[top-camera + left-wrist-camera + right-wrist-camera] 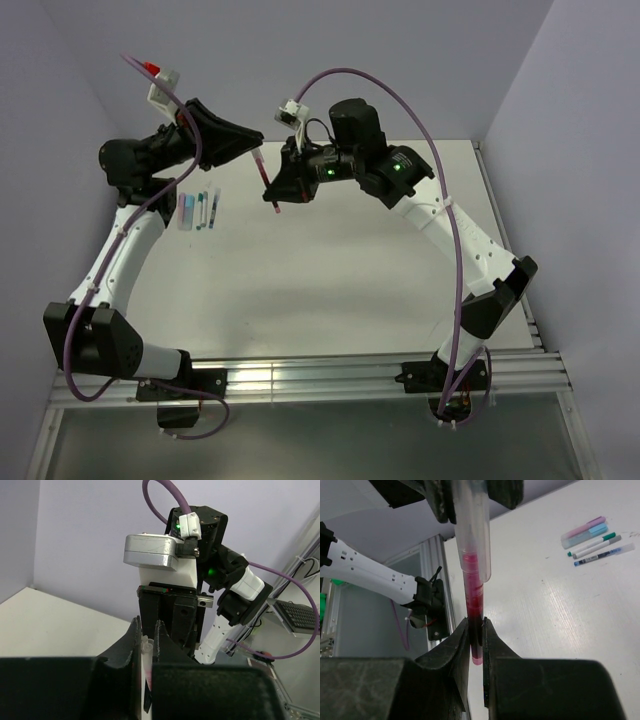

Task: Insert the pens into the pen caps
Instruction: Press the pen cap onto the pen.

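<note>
A red pen hangs in the air above the table, with my right gripper shut on its lower end. Its upper part sits inside a clear pen cap that my left gripper is shut on; the cap shows as a pale tube between the left fingers. From above, the left gripper and right gripper meet nose to nose over the back of the table, the red pen slanting between them. Where the pen's tip ends inside the cap is hidden.
A row of other pens and caps lies on the white table at the left. The right wrist view shows pink and light blue pieces, a green-tipped white pen and a blue pen. An aluminium rail runs along the near edge.
</note>
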Motion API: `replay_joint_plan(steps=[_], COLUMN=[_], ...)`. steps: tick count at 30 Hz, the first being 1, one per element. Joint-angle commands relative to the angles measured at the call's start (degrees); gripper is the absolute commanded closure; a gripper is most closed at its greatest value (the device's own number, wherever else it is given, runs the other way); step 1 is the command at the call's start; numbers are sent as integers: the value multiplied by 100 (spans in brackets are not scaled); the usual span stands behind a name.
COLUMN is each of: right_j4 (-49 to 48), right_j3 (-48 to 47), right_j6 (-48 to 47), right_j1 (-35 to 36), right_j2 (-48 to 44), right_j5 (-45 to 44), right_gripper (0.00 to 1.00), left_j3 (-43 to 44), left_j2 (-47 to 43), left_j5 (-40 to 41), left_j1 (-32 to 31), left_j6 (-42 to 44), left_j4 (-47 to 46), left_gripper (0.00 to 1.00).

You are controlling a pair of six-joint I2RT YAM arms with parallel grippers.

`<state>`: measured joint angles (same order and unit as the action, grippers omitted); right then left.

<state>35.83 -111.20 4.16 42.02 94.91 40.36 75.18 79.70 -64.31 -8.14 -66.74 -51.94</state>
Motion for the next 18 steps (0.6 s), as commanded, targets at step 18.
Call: replay_joint_plan(steps=[18], right_j4=[-77], right_j3=[-324], right_j6=[-30], right_j1=[-370], right_j2=[-272], right_j5=[1667], right_gripper=[100], left_j3=[-1074], left_j2=[292], left_j5=[-241], left_j1=[-65], left_j6=[-3010], left_j4=[-3874], left_gripper=[100])
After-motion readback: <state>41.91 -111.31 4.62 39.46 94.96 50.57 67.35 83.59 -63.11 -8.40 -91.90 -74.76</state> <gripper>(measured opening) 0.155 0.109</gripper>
